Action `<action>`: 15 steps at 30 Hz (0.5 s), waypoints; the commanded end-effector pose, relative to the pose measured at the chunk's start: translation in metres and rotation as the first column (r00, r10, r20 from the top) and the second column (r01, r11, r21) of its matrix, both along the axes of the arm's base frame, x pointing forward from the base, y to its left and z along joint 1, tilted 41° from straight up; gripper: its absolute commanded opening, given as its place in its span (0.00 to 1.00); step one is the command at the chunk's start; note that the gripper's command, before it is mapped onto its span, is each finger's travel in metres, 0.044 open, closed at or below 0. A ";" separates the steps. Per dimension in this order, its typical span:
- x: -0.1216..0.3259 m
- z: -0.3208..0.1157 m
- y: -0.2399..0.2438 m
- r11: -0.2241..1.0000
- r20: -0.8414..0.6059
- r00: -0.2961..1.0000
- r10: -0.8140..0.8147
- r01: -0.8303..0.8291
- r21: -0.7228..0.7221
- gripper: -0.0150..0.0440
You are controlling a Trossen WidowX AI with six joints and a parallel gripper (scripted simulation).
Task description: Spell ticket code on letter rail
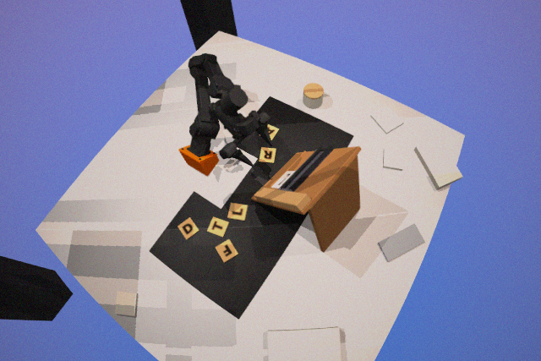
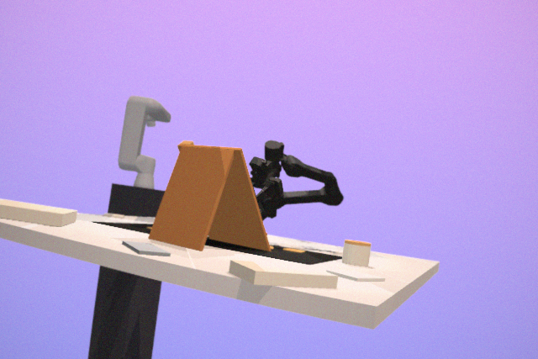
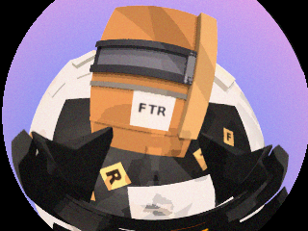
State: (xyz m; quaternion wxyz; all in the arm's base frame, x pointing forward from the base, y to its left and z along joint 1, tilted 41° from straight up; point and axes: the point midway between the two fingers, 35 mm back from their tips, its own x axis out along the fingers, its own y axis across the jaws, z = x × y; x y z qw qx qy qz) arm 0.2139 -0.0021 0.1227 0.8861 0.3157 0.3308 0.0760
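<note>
The sloped wooden board (image 1: 334, 169) (image 2: 191, 198) (image 3: 154, 24) carries an empty dark letter rail (image 3: 140, 59), with a stop at the right end and the left end open in the wrist view. The ticket (image 3: 152, 111) (image 1: 282, 179) below it reads FTR. Tile R (image 1: 267, 155) (image 3: 115, 176) and tile A (image 1: 272, 131) lie near the gripper; A is partly hidden by a finger. Tiles L (image 1: 237, 211), T (image 1: 217, 226), D (image 1: 188, 227) and F (image 1: 226, 250) (image 3: 228, 137) lie on the other side. My gripper (image 1: 261, 155) (image 3: 157, 135) is open and empty, above the mat in front of the board.
The tiles lie on a black mat (image 1: 262, 282). A round tin (image 1: 313, 95) (image 2: 356, 254) stands beyond it. Behind the board are a grey slab (image 1: 401, 242) (image 2: 145, 247) and a cream block (image 2: 295, 278). A small pale block (image 1: 126, 303) lies near the counter's left edge.
</note>
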 end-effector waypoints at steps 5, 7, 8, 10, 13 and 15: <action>-0.005 0.018 -0.014 0.878 0.057 0.917 0.395 -0.358 -0.318 1.00; -0.005 0.024 -0.018 0.825 0.079 0.876 0.476 -0.414 -0.383 1.00; -0.005 0.027 -0.020 0.798 0.092 0.853 0.514 -0.437 -0.416 1.00; -0.005 0.034 -0.025 0.755 0.118 0.812 0.572 -0.464 -0.463 1.00; -0.004 0.042 -0.032 0.728 0.150 0.778 0.610 -0.475 -0.494 1.00; -0.004 0.046 -0.036 0.699 0.167 0.749 0.641 -0.478 -0.532 1.00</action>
